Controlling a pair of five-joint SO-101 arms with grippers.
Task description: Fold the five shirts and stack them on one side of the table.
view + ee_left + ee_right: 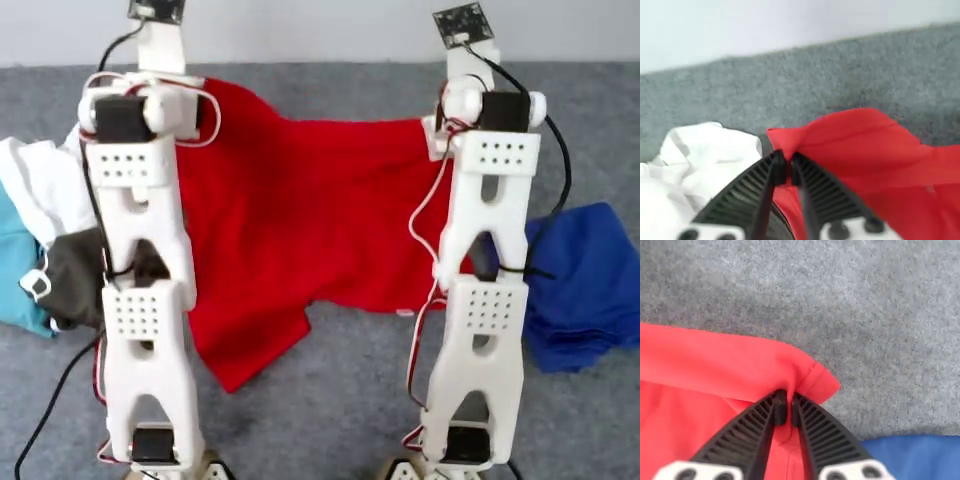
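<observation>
High: red shirt (300, 220) spread on the table (350, 420) between my arms; blue shirt (585, 290) on my right.
Left wrist: my left pincer (785, 167) closed on the red shirt's edge.
Right wrist: my right pincer (786, 407) closed on its corner.

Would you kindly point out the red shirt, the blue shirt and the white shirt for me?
red shirt (320, 210): high view, middle of its spread body.
blue shirt (585, 290): high view, centre of the bundle.
white shirt (705, 155): left wrist view, its crumpled upper fold.
</observation>
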